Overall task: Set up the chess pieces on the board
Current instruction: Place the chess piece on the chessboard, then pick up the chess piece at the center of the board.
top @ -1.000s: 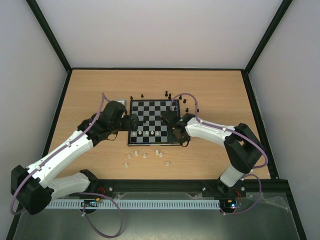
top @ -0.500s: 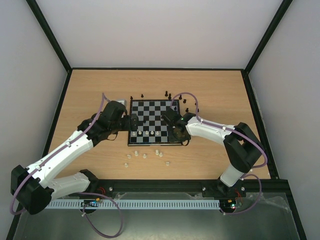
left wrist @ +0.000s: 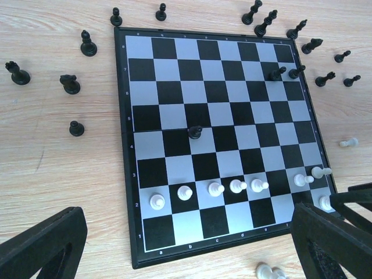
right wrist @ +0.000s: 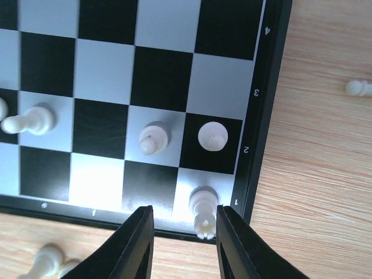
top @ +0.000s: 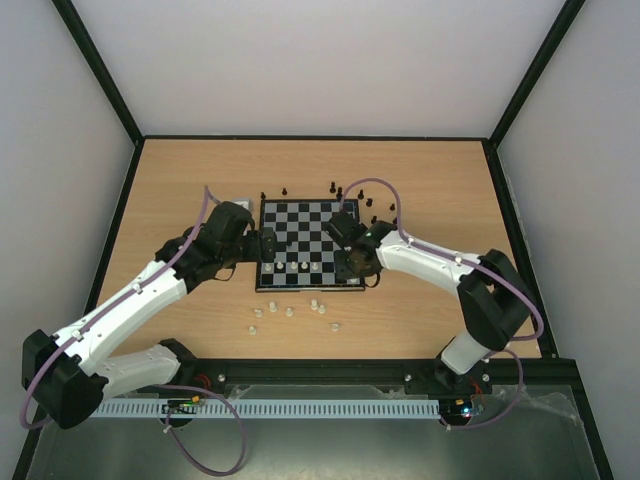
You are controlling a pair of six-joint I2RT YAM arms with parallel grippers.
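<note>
One white piece point(right wrist: 203, 213), board point(right wrist: 264, 116) corner | between parted right jaws | left jaws spread

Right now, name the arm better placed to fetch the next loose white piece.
Left. The left gripper hangs open and empty near the loose white pieces; the right gripper straddles a corner piece on the board.

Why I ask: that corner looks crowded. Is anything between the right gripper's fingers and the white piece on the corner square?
Nothing visible. The white piece stands on that square inside the open right gripper; the nearest pawns sit one row further in.
</note>
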